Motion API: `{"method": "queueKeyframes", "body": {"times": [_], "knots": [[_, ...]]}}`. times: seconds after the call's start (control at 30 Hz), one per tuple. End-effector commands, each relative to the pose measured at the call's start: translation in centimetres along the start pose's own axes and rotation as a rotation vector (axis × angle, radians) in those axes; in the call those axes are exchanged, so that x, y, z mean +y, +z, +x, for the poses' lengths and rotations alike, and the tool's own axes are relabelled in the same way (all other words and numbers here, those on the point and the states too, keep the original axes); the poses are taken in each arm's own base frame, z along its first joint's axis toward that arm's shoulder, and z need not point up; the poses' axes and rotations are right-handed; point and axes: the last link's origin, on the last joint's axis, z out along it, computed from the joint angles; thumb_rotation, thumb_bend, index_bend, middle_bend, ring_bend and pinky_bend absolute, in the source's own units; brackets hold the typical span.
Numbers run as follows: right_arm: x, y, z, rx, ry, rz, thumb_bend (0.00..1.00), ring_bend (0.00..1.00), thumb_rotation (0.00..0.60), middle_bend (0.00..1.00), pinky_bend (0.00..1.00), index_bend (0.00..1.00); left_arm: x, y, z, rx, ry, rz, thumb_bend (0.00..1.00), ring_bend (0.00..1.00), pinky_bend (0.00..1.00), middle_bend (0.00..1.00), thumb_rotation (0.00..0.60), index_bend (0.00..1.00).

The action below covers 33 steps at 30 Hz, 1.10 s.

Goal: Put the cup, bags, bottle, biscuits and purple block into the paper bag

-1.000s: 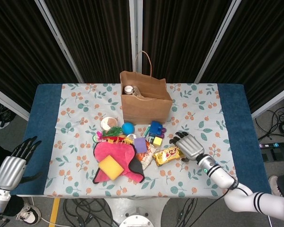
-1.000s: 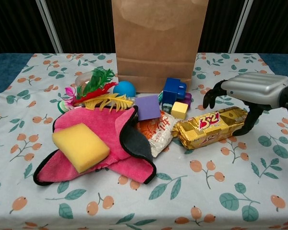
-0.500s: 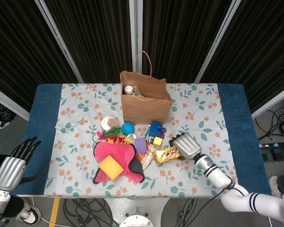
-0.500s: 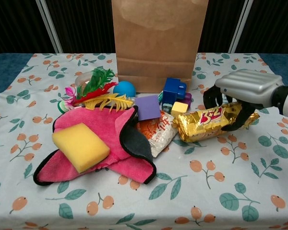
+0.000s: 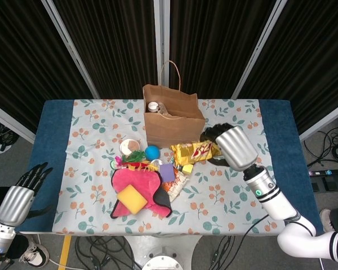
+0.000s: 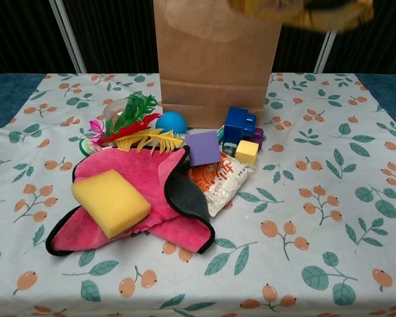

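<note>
The left hand [image 5: 14,201] hung off the near left corner of the tabletop [image 5: 56,132] much as it had a second before, fingers spread and holding nothing. On the cloth the purple block [image 5: 167,172] and the white snack bag [image 5: 176,183] lay where they had been, by the pink cloth [image 5: 136,188]. The change was at the right: the biscuits [image 5: 195,151], a gold packet that had lain on the tabletop a second earlier, were now lifted well clear of it and carried to just beside the right front of the paper bag [image 5: 173,121]. In the chest view the packet showed only at the top edge. That put the biscuits about ready to go up and over the rim. The right hand [image 5: 230,145] gripped the packet's right end, its back turned to the head camera, forearm angled up from the near right.
</note>
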Motion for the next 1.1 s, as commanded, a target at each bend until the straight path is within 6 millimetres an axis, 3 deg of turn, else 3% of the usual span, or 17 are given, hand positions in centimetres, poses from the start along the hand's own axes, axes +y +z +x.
{"method": "queueKeyframes", "body": {"times": [0.03, 0.23, 0.53, 0.8, 1.1], "knots": [[-1.8, 3.2, 6.1, 0.186, -0.120, -0.012, 0.22, 0.43, 0.600, 0.53, 0.49, 0.61, 0.0, 0.0, 0.1, 0.003, 0.000, -0.002, 0.00, 0.06, 0.19, 0.07, 0.600, 0.09], [-3.5, 7.7, 7.6, 0.254, -0.372, -0.057, 0.22, 0.43, 0.600, 0.53, 0.50, 0.62, -0.1, 0.1, 0.3, 0.011, -0.002, 0.001, 0.00, 0.06, 0.19, 0.07, 0.600, 0.09], [-5.3, 14.1, 4.4, 0.276, -0.929, -0.118, 0.23, 0.43, 0.600, 0.53, 0.50, 0.62, -0.2, 0.5, 0.8, 0.034, -0.042, 0.019, 0.00, 0.06, 0.19, 0.07, 0.600, 0.09], [-4.4, 15.7, 0.2, 0.153, -1.136, -0.171, 0.24, 0.43, 0.600, 0.53, 0.50, 0.62, -1.1, 0.6, 1.3, 0.053, -0.055, 0.034, 0.00, 0.06, 0.19, 0.07, 0.600, 0.09], [-4.3, 16.3, -3.3, 0.050, -1.153, -0.144, 0.24, 0.43, 0.600, 0.51, 0.48, 0.62, -1.7, 0.6, 1.2, 0.055, -0.072, 0.048, 0.00, 0.06, 0.19, 0.07, 0.600, 0.09]]}}
